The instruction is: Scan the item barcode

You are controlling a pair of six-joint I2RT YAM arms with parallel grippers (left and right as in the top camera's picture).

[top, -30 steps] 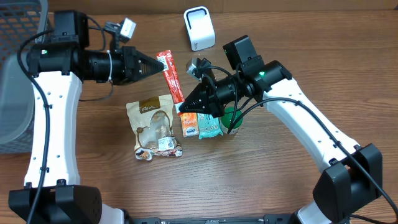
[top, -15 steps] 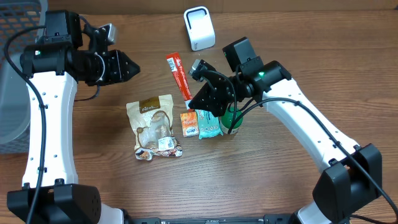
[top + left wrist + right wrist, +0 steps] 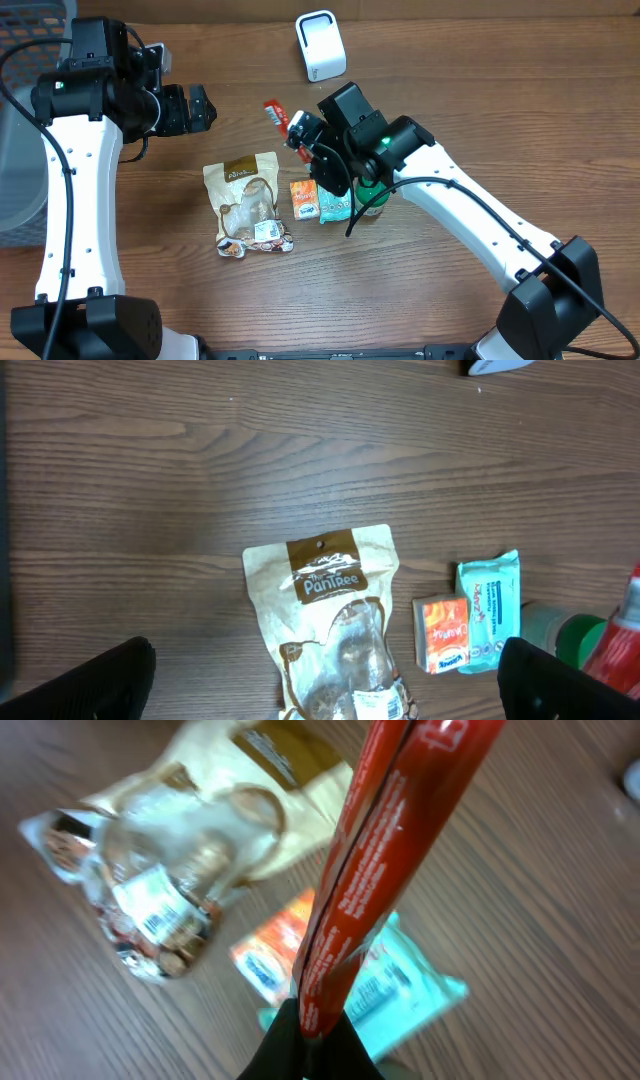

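Overhead: right jaws clamped on red stick packet [image 3: 274,110], held above worktop [image 3: 400,300], short of white scanner [image 3: 320,45]; left jaws wide apart, empty. Left wrist: pouch [image 3: 325,590] lay flat below. Right wrist: packet gripped at lower end. Step looked like presenting; next needs barcode turned toward scanner

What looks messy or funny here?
The pouch is crumpled at its bottom end. The red stick isn't lying down like the other things: the right pincer pinches one end, so it sticks out in the air. Nothing looks spilled.
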